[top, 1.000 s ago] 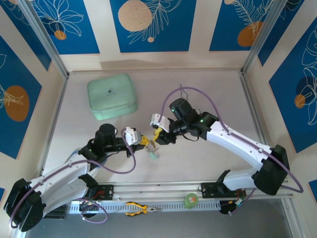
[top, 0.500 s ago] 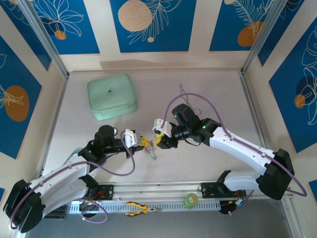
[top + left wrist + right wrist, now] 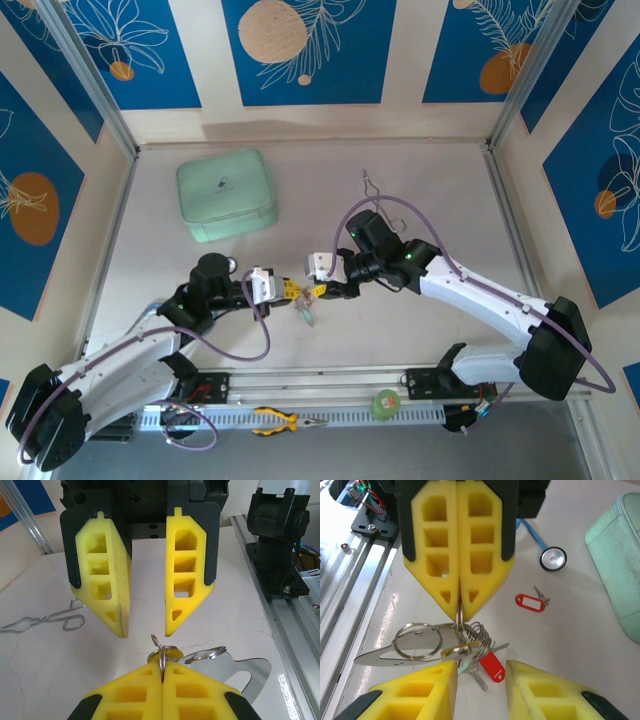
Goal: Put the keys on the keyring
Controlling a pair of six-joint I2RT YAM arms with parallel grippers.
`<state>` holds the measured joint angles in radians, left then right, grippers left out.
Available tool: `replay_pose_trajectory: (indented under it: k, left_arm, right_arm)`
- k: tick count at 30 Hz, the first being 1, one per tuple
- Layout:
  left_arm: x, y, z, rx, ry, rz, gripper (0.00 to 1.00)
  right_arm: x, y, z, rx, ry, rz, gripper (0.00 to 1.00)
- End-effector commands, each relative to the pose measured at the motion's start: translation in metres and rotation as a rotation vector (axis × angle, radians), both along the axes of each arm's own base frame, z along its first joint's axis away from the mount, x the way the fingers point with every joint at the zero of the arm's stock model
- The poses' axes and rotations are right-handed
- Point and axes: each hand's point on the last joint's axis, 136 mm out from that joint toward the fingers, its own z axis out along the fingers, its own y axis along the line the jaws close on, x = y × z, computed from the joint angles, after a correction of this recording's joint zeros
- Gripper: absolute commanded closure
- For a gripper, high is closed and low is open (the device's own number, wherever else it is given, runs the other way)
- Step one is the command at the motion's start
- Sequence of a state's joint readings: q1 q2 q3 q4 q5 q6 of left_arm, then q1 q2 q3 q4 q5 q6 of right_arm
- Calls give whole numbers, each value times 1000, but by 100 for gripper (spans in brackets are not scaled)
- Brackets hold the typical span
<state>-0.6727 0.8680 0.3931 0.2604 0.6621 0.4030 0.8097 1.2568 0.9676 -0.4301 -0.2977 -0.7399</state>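
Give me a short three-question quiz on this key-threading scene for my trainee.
1. True or false: the left gripper is shut on the bunch of small metal keys with plastic tags.
2. The right gripper is: A open; B shut and empty; C shut on a key.
3. What colour is the plastic tag on the lone small key lying on the table, apart from the bunch?
Key: 1 true; 2 A; 3 red.
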Motion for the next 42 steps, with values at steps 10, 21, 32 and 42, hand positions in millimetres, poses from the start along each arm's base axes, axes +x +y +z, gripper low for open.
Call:
replay_pose_trajectory:
  k: [10, 21, 32, 42]
  left_arm:
    - [-8, -2, 5, -16, -33, -48, 100]
    - [-8, -4, 7, -20, -27, -58, 100]
    - [-9, -4, 7, -24, -23, -67, 100]
    - [-8, -4, 9, -30, -27, -54, 100]
  right_arm:
    - [-12, 10, 12, 41, 12, 98, 90]
    - [-10, 6, 7, 24, 26, 88, 81]
    - [-12, 11, 7, 23, 27, 122, 80]
    - [-16, 7, 2, 5, 62, 123, 100]
